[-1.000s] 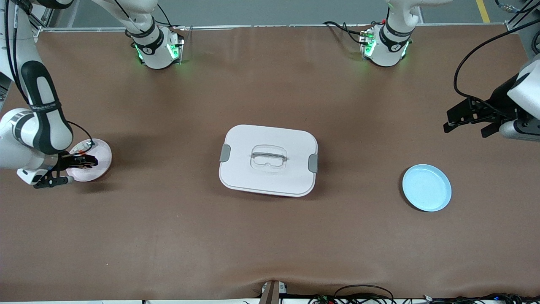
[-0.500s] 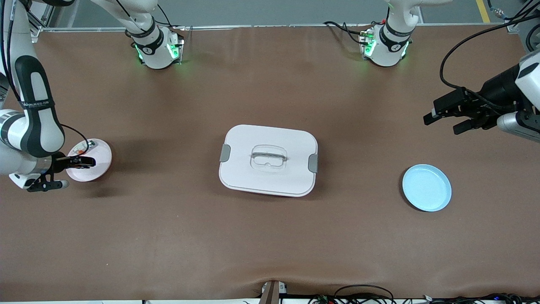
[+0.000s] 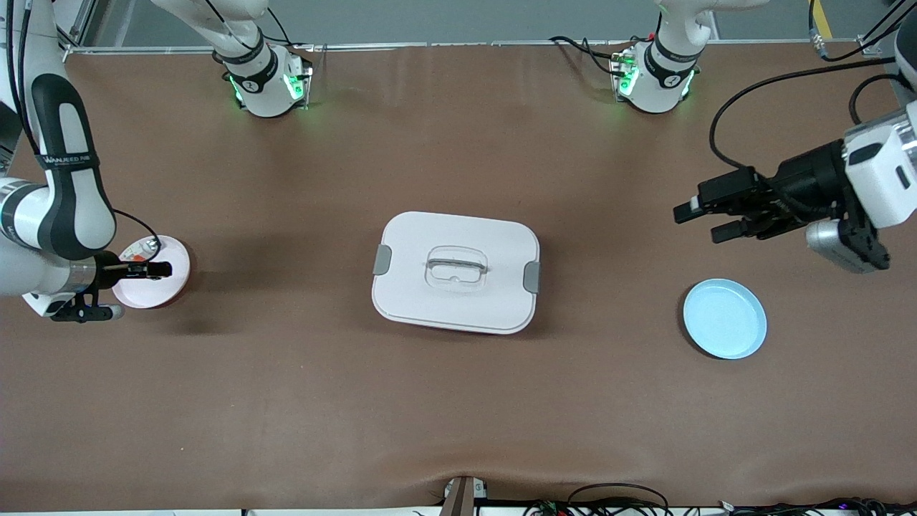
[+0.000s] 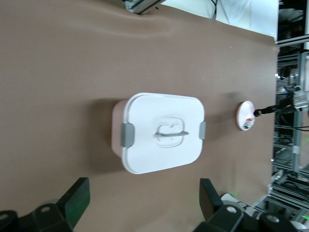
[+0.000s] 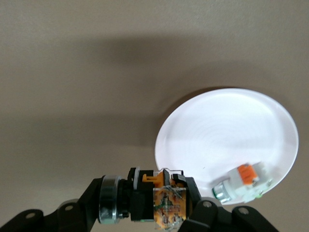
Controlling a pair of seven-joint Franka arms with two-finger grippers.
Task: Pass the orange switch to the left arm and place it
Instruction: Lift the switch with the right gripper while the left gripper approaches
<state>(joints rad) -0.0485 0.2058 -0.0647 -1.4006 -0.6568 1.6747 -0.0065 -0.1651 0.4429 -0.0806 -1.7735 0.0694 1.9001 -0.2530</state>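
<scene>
Two white Franka arms reach over a brown bench (image 3: 286, 401). Midway between their end effectors sits the white latched box (image 3: 455, 271), lid on, with a grey latch at each short end and a recessed handle. Close under the left end effector (image 3: 698, 218), a little nearer the front camera, lies an empty light blue plate (image 3: 724, 318); that end effector hangs above bare bench toward the left arm's end, its fingers spread wide with nothing between them. Below the right end effector (image 3: 161, 270) rests a small white plate (image 3: 154, 292), carrying a silver-and-clear part with a red bit (image 5: 240, 183). That end effector is pinched shut on the orange switch (image 5: 161, 199), holding it above the white plate's edge.
</scene>
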